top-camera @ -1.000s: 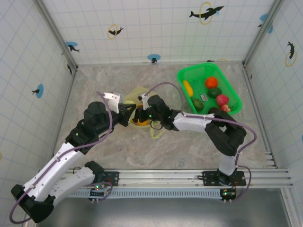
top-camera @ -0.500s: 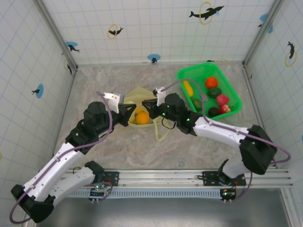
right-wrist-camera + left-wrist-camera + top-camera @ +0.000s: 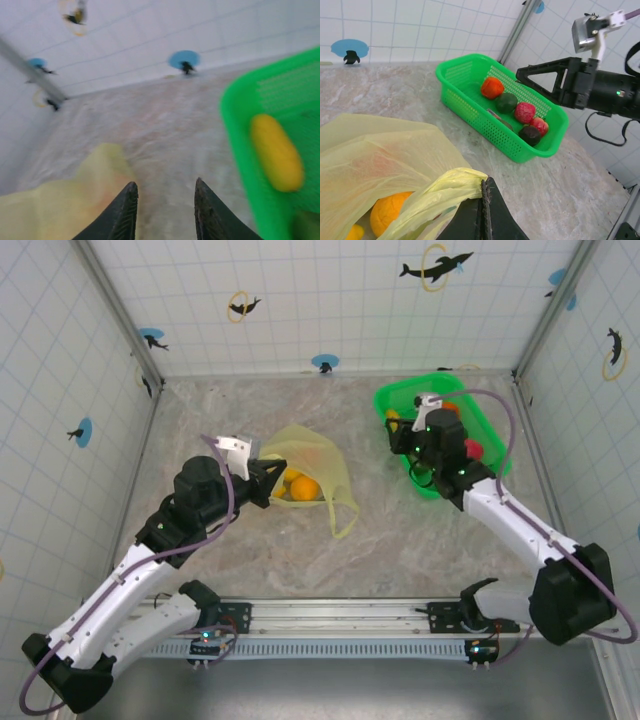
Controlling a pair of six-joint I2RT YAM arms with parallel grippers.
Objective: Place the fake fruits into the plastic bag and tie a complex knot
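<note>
Two robot arms [image 3: 130, 570] are reaching over one table [image 3: 250, 550]. One pale yellow bag [image 3: 312, 455] is lying on it, with three fruits [image 3: 304, 487] showing inside: one orange one [image 3: 390, 217] and two smaller yellow ones [image 3: 355, 233]. One green basket [image 3: 470, 107] is holding at least six more: one orange-red one [image 3: 491, 87], one dark green one [image 3: 506, 102], one red one [image 3: 525, 112], a second red one [image 3: 539, 125], one blackish one [image 3: 529, 135] and one long yellow one [image 3: 276, 152]. From overhead, one arm is covering part of the basket, so its count is a minimum.
</note>
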